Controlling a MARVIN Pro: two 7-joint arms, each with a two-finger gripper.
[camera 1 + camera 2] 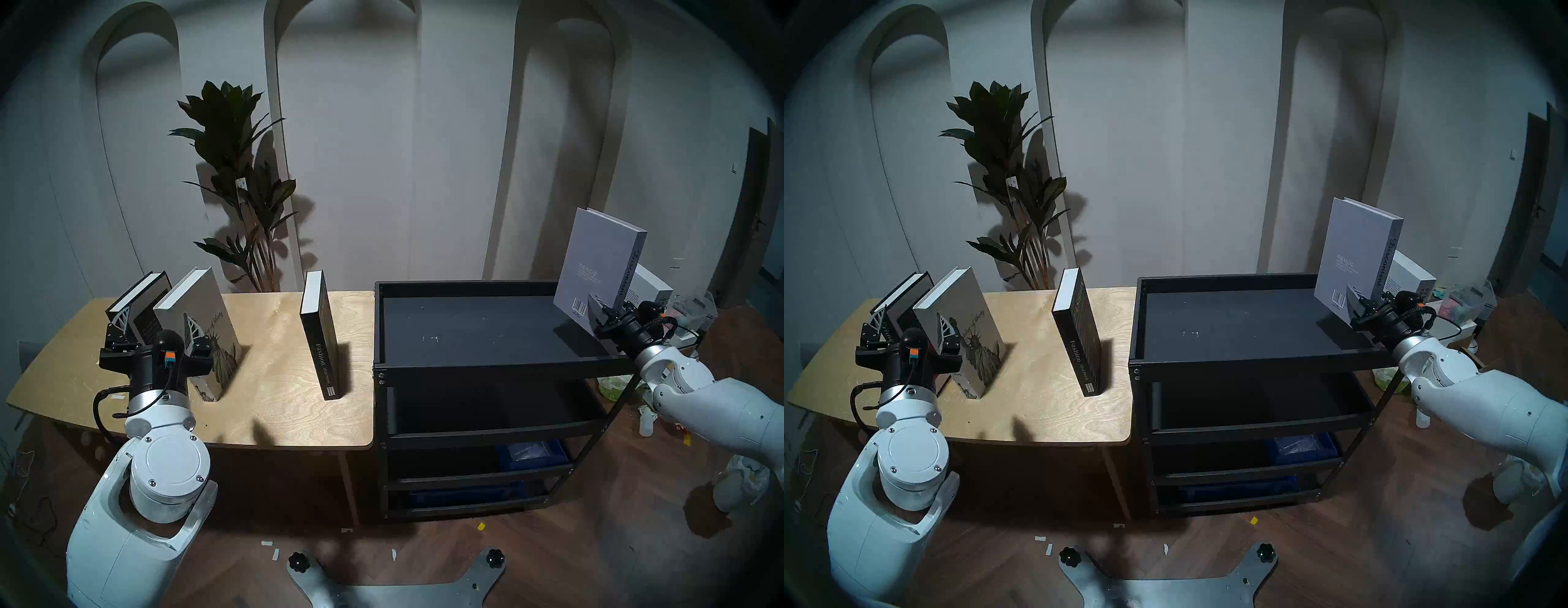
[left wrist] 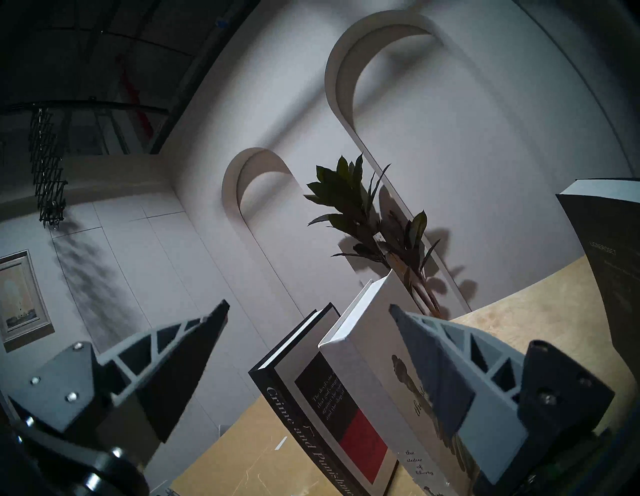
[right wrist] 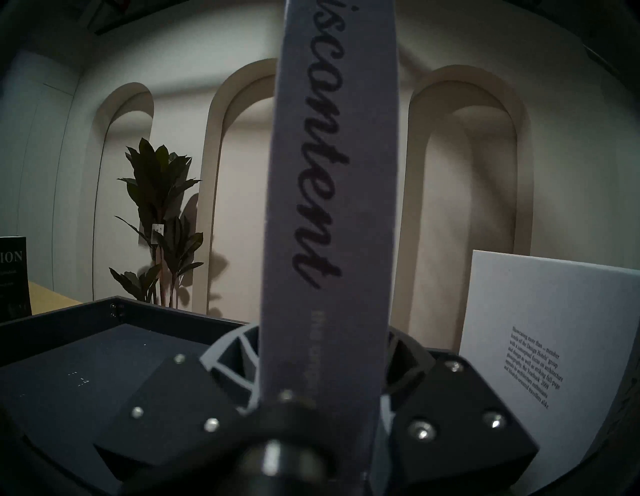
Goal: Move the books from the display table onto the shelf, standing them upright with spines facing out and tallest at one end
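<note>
The right gripper (image 1: 601,312) clamps the tall grey "Discontent" hardcover (image 1: 596,259) upright by its spine over the black metal shelf (image 1: 488,335) — seemingly not yet seated. The left gripper (image 1: 155,325) gapes before the white Statue of Liberty hardcover (image 1: 203,322) on the plywood table (image 1: 271,382) — nearer arm.

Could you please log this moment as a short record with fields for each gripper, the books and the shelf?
left gripper: open, fingers either side of the Statue of Liberty book, not closed on it
right gripper: shut on the grey Discontent book, held upright at the shelf's right end
display table: Crime and Punishment, Statue of Liberty book, Fashion
shelf: white book behind the held one
</note>
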